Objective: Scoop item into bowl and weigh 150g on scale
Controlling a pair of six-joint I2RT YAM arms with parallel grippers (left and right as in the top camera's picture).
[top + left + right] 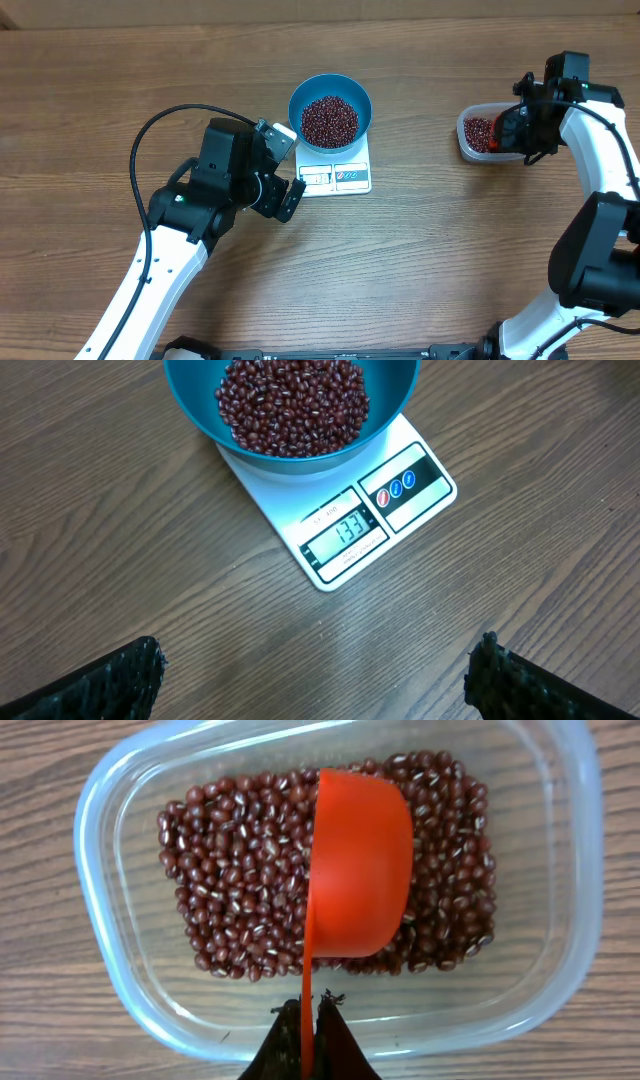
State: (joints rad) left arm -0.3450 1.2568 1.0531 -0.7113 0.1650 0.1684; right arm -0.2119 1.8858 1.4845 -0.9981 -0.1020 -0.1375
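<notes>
The overhead camera looks straight down from far off, taking in the whole tabletop [100,80]. The left wrist camera looks down from nearer, with the scale [290,495] and blue bowl [190,400] toward its 12 o'clock. The right wrist camera faces down, very near, into the clear tub [95,870] holding the orange scoop [360,870]. Overhead shows both spots: scale and bowl near centre, tub at 3 o'clock.
</notes>
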